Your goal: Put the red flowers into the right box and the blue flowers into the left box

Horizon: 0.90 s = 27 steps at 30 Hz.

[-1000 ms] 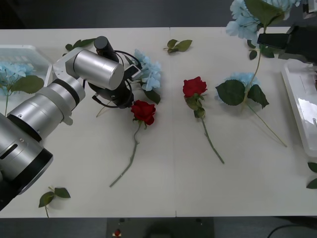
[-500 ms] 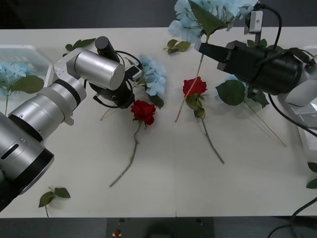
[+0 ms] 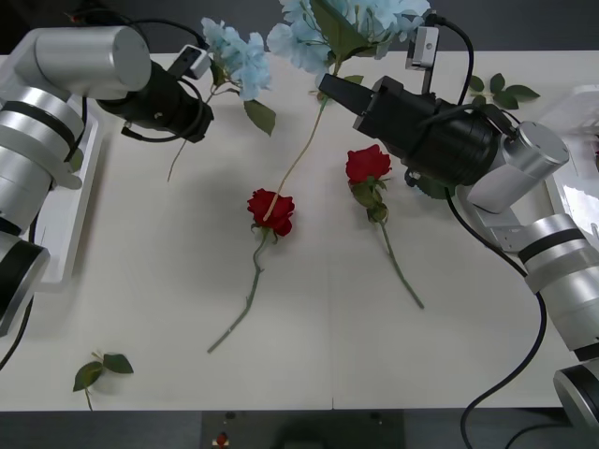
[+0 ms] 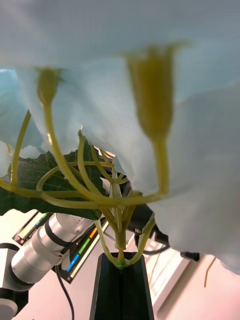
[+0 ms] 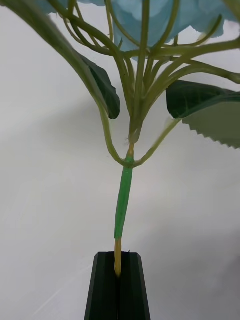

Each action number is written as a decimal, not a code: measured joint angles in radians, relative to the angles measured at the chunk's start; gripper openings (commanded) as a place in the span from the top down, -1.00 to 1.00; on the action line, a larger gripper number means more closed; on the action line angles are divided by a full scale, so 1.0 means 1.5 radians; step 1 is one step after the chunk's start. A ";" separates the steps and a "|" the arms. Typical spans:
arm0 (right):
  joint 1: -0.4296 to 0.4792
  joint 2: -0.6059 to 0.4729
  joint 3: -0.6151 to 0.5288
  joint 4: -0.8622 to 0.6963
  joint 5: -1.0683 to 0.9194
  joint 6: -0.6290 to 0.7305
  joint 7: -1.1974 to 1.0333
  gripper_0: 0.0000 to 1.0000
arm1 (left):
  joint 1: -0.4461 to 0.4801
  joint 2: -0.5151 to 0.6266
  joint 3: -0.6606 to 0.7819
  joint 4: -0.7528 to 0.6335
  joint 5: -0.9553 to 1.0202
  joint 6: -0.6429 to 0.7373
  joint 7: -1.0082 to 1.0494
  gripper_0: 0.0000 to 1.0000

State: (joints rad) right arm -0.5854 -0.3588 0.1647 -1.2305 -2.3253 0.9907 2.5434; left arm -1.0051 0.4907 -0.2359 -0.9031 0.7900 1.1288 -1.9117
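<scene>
My left gripper [image 3: 198,60] is held above the table's back left, shut on the stem of a blue flower [image 3: 236,54]. In the left wrist view the black fingers [image 5: 106,285] pinch that stem below the bloom [image 5: 150,11]. My right gripper [image 3: 327,87] is up over the table's back middle, shut on a second blue flower [image 3: 348,22]. Its long stem hangs down to one red rose [image 3: 271,211]. The right wrist view has the gripper [image 4: 120,264] shut on the top of the stem. Another red rose [image 3: 368,165] lies to the right. The left box [image 3: 67,215] and the right box [image 3: 582,112] are at the table's sides.
Loose leaf sprigs lie at the front left [image 3: 103,367] and back right [image 3: 505,92]. A large green leaf [image 3: 432,190] shows under the right arm. The roses' stems stretch toward the table's front.
My left gripper has lifted a blue flower off the table and swung it up and back to the left. The right arm has carried its blue flower further left, over the roses.
</scene>
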 measured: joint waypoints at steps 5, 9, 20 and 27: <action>0.000 0.009 0.009 0.000 0.000 -0.011 0.001 1.00 | 0.000 0.075 0.019 -0.001 0.095 0.027 -0.004 1.00; 0.000 0.010 0.016 0.000 0.000 -0.011 0.003 1.00 | 0.000 0.145 0.017 -0.001 0.153 0.044 -0.005 1.00; -0.001 0.053 0.015 0.000 0.000 -0.010 0.022 1.00 | 0.006 0.337 0.052 -0.001 0.187 0.111 -0.047 1.00; -0.001 0.053 0.044 0.000 -0.007 -0.010 0.023 1.00 | 0.090 0.370 0.205 -0.002 0.168 0.115 -0.091 1.00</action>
State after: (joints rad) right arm -0.5862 -0.2790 0.2307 -1.2303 -2.3360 0.9764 2.5781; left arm -0.8695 1.0460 0.0713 -0.9056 1.0417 1.3015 -2.0482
